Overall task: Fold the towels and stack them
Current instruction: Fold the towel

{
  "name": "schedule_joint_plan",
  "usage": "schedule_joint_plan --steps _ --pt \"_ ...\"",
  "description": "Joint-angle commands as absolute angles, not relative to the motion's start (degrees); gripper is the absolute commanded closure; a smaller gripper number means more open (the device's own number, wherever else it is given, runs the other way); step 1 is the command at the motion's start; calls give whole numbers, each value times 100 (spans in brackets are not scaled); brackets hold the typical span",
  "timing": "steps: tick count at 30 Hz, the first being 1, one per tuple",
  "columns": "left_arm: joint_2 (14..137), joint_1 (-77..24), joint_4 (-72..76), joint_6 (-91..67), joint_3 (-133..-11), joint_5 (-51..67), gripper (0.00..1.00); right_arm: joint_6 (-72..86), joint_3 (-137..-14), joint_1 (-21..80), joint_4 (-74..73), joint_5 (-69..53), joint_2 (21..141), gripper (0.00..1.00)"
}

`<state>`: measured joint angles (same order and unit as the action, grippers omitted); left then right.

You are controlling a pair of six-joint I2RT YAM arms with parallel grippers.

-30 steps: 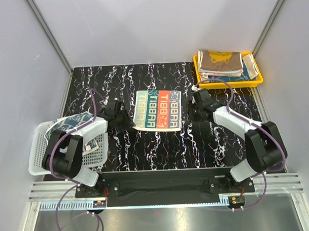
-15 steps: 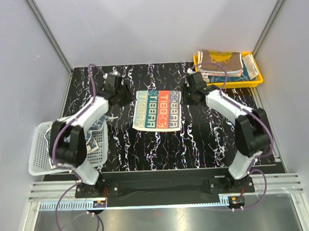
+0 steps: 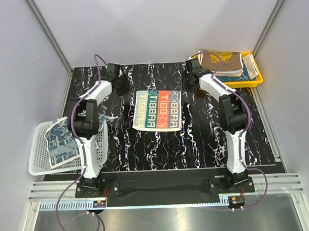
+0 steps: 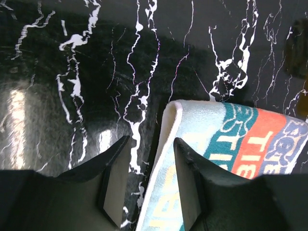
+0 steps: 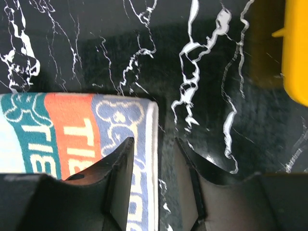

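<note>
- Left hand, seen from above, reaches to the far left corner of the striped towel; from this height I cannot tell how wide it stands.
- Right hand is at the towel's far right corner, and its gap is just as hard to read from above.
- The striped towel lies flat and spread out in the middle of the black marbled worktop, its teal, red and blue bands running away from the arms.
- More folded towels sit piled in the yellow tray at the far right corner, a brown one with yellow lettering on top.
- A navy patterned towel lies crumpled in the white mesh basket at the near left.
- Left wrist view: the left hand is parted, both fingers low over the worktop. The pale corner edge of the striped towel runs into the gap, closer to the right finger, with nothing pinched.
- Right wrist view: the right hand is parted too. The white side edge of the striped towel lies in the gap, with the left finger over its blue band.
- The tray shows at the upper right edge of that view.
</note>
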<state>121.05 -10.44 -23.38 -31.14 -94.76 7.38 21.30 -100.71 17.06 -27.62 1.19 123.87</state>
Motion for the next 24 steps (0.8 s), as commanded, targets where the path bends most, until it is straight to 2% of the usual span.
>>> schedule_joint_plan --steps 1,5,12,24 --pt "12295 -1037 -1803 -2962 -9616 1388 54 2223 -10503 1714 -2874 9 12664 54" --pt "12471 -1037 -1180 -3120 -9414 1906 54 2329 -10512 1696 -2699 -290 12893 53" --pt "12718 -1037 -730 -3419 -9308 2145 55 2478 -10521 1679 -2567 -448 13087 54" --pt "12814 -984 -694 -3454 -9351 2197 70 2593 -10573 1661 -2522 -466 13052 69"
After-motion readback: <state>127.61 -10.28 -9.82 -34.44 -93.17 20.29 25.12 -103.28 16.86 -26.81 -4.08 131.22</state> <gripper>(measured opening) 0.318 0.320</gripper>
